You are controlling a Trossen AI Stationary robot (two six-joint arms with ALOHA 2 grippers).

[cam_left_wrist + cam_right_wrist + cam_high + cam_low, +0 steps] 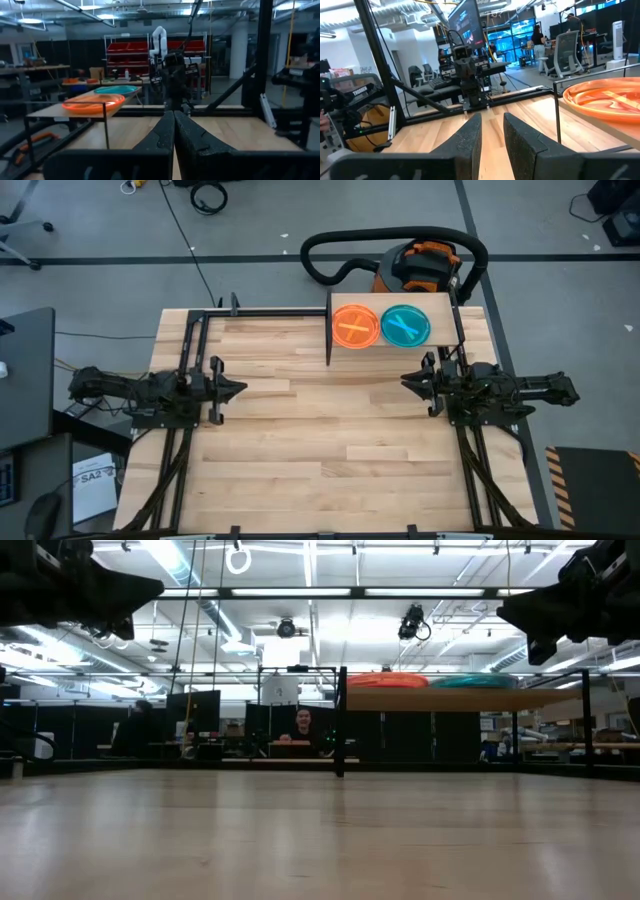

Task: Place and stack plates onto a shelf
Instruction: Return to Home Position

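Two stacks of plates rest flat on the shelf (395,308) at the table's far edge: orange plates (354,326) on its left half, blue-green plates (404,326) on its right. The low view shows the orange stack (385,680) and the teal stack (470,682) on the raised board. My left gripper (240,388) hovers over the table's left side, shut, pointing right. My right gripper (405,380) hovers just in front of the shelf's right end, pointing left, fingers a little apart and holding nothing. The left wrist view shows the orange plates (92,104) on the shelf; the right wrist view shows them (607,97) close by.
Black frame rails (195,330) run along the table's left and far edges. A vacuum cleaner with a black hose (420,260) sits on the floor behind the shelf. Bare plank tabletop (320,440) lies between and in front of the arms. A person (303,727) sits far behind the table.
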